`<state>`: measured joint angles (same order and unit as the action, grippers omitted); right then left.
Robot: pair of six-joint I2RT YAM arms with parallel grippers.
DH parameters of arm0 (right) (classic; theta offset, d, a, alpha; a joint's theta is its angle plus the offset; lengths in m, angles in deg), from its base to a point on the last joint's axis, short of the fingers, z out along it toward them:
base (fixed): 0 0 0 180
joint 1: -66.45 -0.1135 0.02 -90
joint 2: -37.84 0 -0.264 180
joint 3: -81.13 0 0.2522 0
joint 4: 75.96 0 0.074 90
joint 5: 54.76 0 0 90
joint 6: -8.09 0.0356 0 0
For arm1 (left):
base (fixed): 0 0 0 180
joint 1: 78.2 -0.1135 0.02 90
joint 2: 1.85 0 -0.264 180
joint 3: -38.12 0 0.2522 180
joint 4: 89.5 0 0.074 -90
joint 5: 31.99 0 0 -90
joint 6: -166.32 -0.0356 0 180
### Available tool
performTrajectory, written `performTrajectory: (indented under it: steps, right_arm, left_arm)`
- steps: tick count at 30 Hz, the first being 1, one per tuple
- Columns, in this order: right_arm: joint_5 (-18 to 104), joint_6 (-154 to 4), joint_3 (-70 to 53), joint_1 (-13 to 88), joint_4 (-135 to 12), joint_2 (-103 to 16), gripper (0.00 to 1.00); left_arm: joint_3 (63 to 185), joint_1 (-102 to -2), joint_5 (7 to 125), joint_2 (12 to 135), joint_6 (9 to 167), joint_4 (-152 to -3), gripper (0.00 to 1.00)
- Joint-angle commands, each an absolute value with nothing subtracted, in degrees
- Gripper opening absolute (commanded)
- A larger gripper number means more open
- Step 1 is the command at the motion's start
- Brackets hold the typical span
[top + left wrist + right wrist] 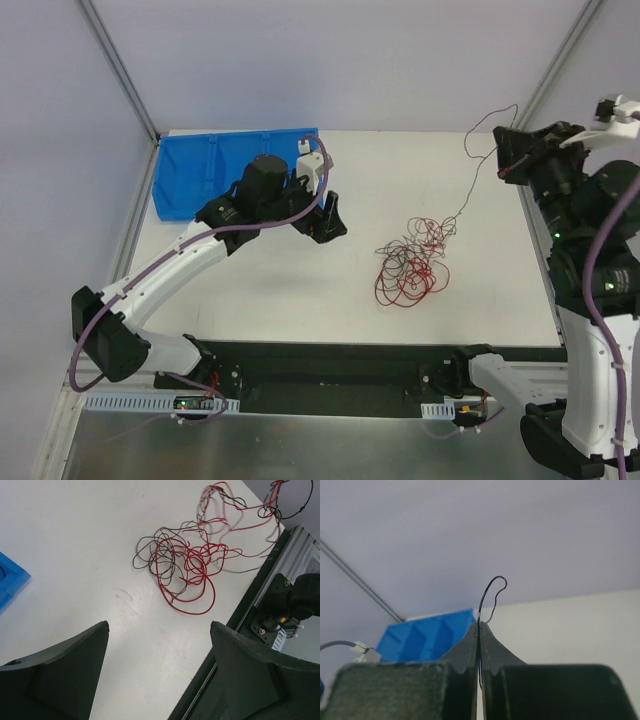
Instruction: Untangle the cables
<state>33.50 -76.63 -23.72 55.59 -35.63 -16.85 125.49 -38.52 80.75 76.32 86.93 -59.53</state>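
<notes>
Right claw clenched on a black strand, held high at far right to draw it from the cables on the bench; left claw released, empty, hovering left.

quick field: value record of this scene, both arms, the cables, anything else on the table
left end effector: open, empty, hovering above the table, apart from the tangle
right end effector: shut on black strand, raised near the table's right edge
tangle: red and black cables in a loose pile, mid-table
black strand: runs from the tangle up to the right end effector
blue bin: far left corner of the table
</notes>
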Motion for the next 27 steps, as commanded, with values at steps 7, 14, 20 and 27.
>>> performTrajectory:
  steps: [7, 14, 20, 27]
  right_arm:
    - [47.72, -74.44, -48.54, 55.72, -43.21, -22.09, 0.01]
    - [44.74, -74.80, -38.74, 55.72, -42.25, -21.23, 0.00]
    - [44.29, -70.49, -28.69, 55.72, -45.50, -16.04, 0.01]
    - [45.44, -68.21, -30.80, 55.72, -43.48, -16.03, 0.01]
  left_arm:
    - [120.18, -38.56, 73.39, 66.44, 82.65, -68.52, 0.83]
    - [119.83, -38.56, 82.15, 66.44, 83.70, -71.42, 0.86]
    - [110.08, -35.94, 90.19, 64.86, 90.02, -96.17, 0.93]
    - [116.21, -25.65, 81.48, 76.09, 88.89, -109.99, 0.99]
